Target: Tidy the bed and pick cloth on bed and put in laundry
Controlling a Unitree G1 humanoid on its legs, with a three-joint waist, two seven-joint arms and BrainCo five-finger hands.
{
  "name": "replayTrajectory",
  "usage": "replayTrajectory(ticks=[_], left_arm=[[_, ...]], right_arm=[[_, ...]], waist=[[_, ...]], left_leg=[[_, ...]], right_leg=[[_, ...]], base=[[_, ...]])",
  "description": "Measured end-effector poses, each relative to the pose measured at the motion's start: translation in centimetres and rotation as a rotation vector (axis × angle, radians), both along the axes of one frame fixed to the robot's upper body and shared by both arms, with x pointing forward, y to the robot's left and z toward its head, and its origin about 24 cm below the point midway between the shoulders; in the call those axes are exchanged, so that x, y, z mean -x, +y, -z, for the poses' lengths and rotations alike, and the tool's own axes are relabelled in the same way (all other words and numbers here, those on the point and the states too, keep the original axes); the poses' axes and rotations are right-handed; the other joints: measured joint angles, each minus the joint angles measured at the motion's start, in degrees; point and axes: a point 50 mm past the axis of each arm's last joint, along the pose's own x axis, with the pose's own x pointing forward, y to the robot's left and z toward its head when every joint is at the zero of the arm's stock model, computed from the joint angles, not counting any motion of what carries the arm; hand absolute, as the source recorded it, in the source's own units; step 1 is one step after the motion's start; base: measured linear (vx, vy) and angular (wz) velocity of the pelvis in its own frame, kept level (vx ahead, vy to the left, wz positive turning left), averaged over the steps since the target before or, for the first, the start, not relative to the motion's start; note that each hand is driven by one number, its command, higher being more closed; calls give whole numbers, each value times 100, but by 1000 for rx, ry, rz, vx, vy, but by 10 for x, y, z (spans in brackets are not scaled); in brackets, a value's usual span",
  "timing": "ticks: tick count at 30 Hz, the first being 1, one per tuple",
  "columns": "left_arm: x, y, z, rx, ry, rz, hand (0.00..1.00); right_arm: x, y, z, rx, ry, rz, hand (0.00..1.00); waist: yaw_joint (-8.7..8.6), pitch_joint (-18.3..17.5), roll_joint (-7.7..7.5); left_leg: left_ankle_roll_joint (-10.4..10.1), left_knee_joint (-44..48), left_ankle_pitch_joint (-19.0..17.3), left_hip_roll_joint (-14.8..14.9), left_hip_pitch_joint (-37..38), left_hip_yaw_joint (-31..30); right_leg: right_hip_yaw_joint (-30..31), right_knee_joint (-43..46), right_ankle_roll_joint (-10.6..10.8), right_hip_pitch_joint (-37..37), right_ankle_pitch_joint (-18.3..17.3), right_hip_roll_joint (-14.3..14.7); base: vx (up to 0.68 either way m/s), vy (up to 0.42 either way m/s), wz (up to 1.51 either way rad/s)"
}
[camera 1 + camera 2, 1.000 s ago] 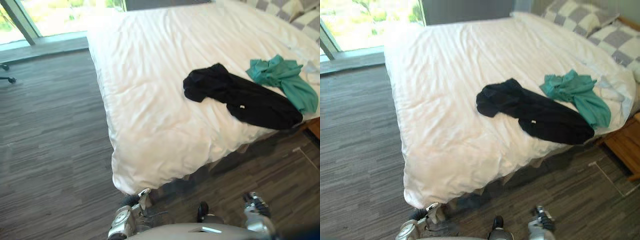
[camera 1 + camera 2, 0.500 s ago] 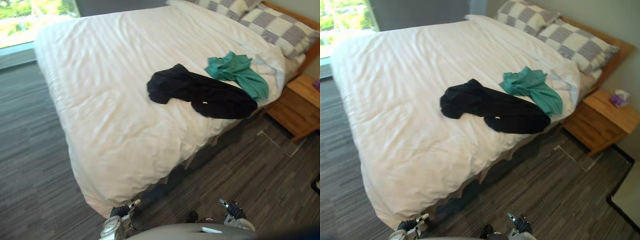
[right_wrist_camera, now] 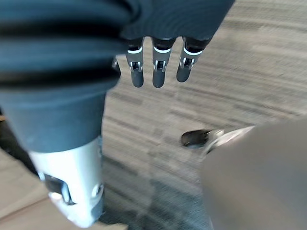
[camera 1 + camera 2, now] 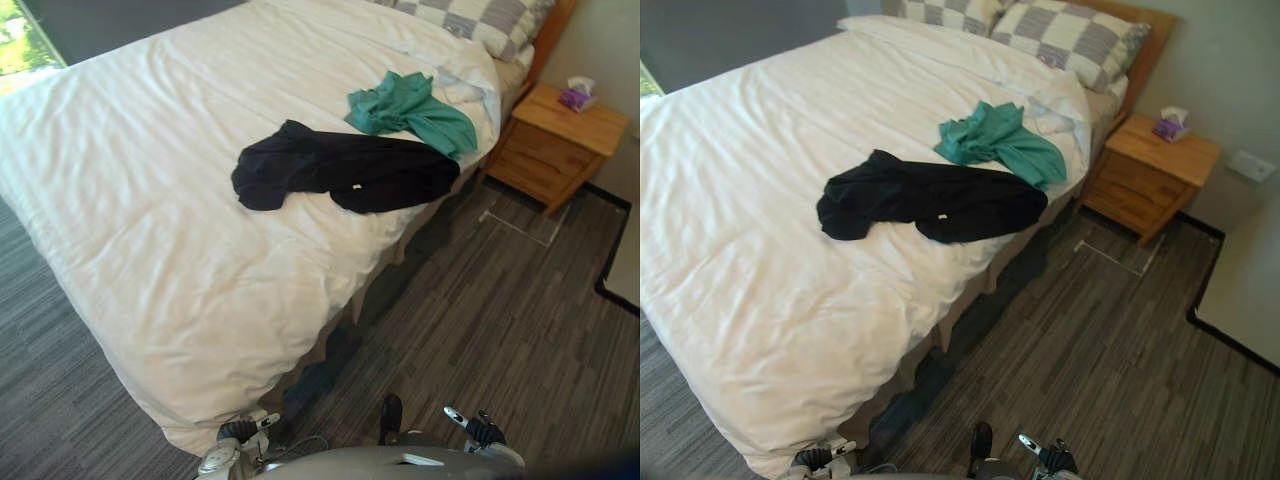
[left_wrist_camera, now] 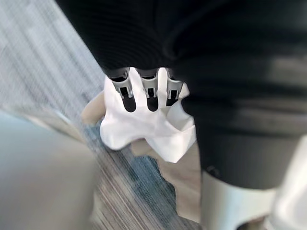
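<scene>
A black cloth (image 4: 340,172) lies spread on the white duvet (image 4: 150,200) near the bed's right edge. A teal cloth (image 4: 412,106) lies crumpled just beyond it, toward the checked pillows (image 4: 1070,35). Both hands hang low by my sides, far from the cloths. My left hand (image 4: 232,452) is beside the duvet's hanging front corner (image 5: 153,132), with relaxed fingers (image 5: 146,91) that hold nothing. My right hand (image 3: 158,67) hangs over the wood floor, with its fingers straight and empty.
A wooden nightstand (image 4: 555,140) stands right of the bed with a small purple tissue box (image 4: 577,95) on it. Dark wood floor (image 4: 1090,360) runs along the bed's right side. A pale panel with a dark edge (image 4: 1250,290) lies at far right.
The camera has swung to the right, bringing the nightstand and the floor on the right into view. The cloths lie where they were on the bed. Both hands still hang low.
</scene>
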Motion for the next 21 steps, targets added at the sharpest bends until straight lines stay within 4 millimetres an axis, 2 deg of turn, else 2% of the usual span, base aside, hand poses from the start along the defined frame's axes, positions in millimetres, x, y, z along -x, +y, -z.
replayTrajectory(ticks=[1,4,6,8,10,11,14,15,16,17,18,19,20,21], left_arm=[[3,-4,2,11,19,7,0],[7,-1,3,3,41,34,0],[10,-3,4,4,51,49,0],[6,-8,4,9,48,108,0],[-1,-11,3,8,36,165,0],[-5,-13,3,13,35,199,0],[-3,-7,3,11,43,212,0],[-1,-9,4,20,49,205,0],[0,-11,4,27,50,198,0],[0,-15,5,34,47,184,0],[1,-14,5,32,52,174,0],[2,-11,5,25,53,169,0],[6,-2,4,16,66,116,0],[10,-1,5,18,75,101,0]], right_arm=[[-3,-9,-3,27,-5,-3,0],[-3,-7,-2,24,-3,-15,0],[3,-7,-1,22,11,-18,0],[8,-7,0,22,22,-15,0],[3,-6,-1,19,10,-18,0],[2,-4,-1,14,8,-17,0],[7,3,2,-3,16,-8,0],[5,1,1,1,9,-7,0],[1,-1,-1,8,-3,-9,0],[-5,-5,-4,22,-21,-13,0],[-6,-5,-4,25,-30,-13,0],[-2,-3,-3,23,-22,-12,0],[-2,3,-3,12,-27,-22,0],[-4,5,-3,10,-31,-28,0]], waist=[[34,10,133],[9,66,48],[-74,54,69],[-196,-21,169],[-193,-15,200],[-194,12,194],[-202,46,53],[-205,76,190],[-191,76,249],[-180,119,378],[-218,149,399],[-200,155,337],[-150,180,130],[-137,178,113]], left_leg=[[-76,35,-80,-105,92,-368],[17,330,-183,-270,84,-621],[9,139,-422,-288,210,-714],[8,-774,-760,-347,461,-801],[13,-1381,-887,-442,571,-810],[12,-1673,-1004,-536,659,-842],[110,-1607,-1011,-810,693,-709],[187,-1604,-990,-750,669,-428],[211,-1612,-974,-679,644,-290],[213,-1599,-958,-528,610,-107],[161,-1573,-926,-446,622,-30],[135,-1502,-910,-500,625,29],[180,-1097,-819,-578,540,198],[229,-932,-726,-595,452,232]], right_leg=[[200,8,21,-81,15,127],[388,2,88,-93,61,95],[445,-1,131,-119,103,109],[429,1,171,-380,440,139],[440,2,247,-600,674,82],[449,2,312,-685,831,13],[444,-1,310,-692,784,-215],[-83,34,97,-728,396,-280],[-396,86,7,-762,226,-289],[-1089,935,-127,-1005,56,-313],[-1558,1926,-256,-1035,-383,-338],[-1675,2002,-284,-1017,-487,-340],[-1595,1891,-309,-1002,-244,-308],[-1474,1745,-326,-988,-21,-280]], base=[[-48,76,-102],[-102,121,-75],[-107,168,-19],[-124,172,12],[-139,144,5],[-136,153,-6],[-150,154,-32],[-90,82,-54],[-60,88,-76],[76,15,-68],[90,11,-72],[114,-37,-96],[24,-16,-88],[-14,-8,-117]])
